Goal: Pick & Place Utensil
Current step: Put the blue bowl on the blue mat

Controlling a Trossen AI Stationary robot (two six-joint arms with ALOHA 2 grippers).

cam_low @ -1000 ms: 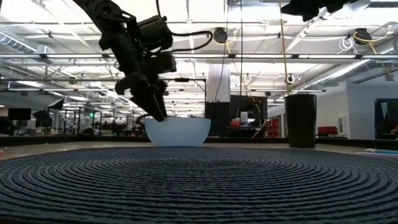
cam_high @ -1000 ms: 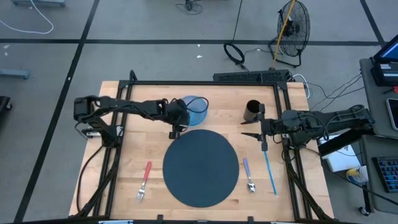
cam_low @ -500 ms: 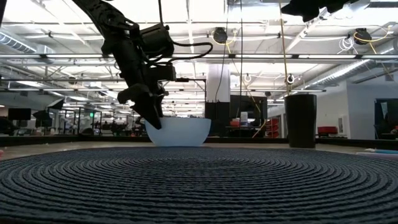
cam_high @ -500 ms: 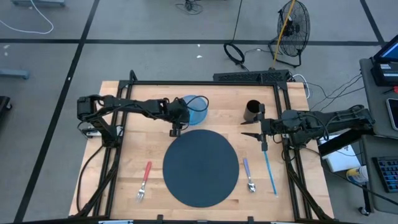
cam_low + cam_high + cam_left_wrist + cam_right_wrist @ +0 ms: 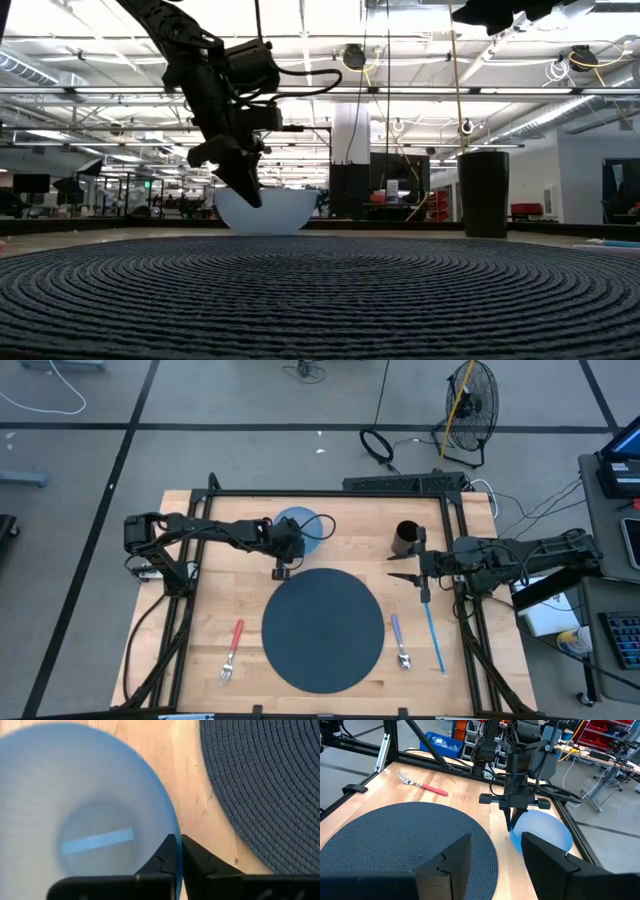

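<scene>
Left gripper [image 5: 281,557]: fingers drawn together, pinching the near rim of the blue bowl [image 5: 298,526]. The left wrist view shows the thin bowl wall caught between the two dark fingertips [image 5: 170,851]. The bowl is translucent; its interior holds nothing that can be made out, only a pale blue bar at its base. In the low view the bowl [image 5: 265,210] sits low at the table surface behind the gripper [image 5: 243,186]; whether it is lifted clear cannot be told.

Just beside the bowl, toward the front, lies the round dark woven placemat [image 5: 323,628]. A strip of bare wood separates the mat's edge from the bowl.

Right gripper [image 5: 424,582]: fingers apart, holding nothing, hovering at the right of the mat, near the black cup [image 5: 406,539]. The cup stands upright at the back right; its contents cannot be seen.

Utensils: a red-handled fork [image 5: 233,649] lies on the wood left of the mat, well apart from the left gripper. A utensil with a purple handle [image 5: 398,641] and a blue-handled utensil [image 5: 434,637] lie right of the mat, side by side, in front of the right gripper.

A black frame [image 5: 330,492] borders the table [image 5: 210,605]. Open wood remains between the bowl and the cup, and in the front left corner around the fork.
</scene>
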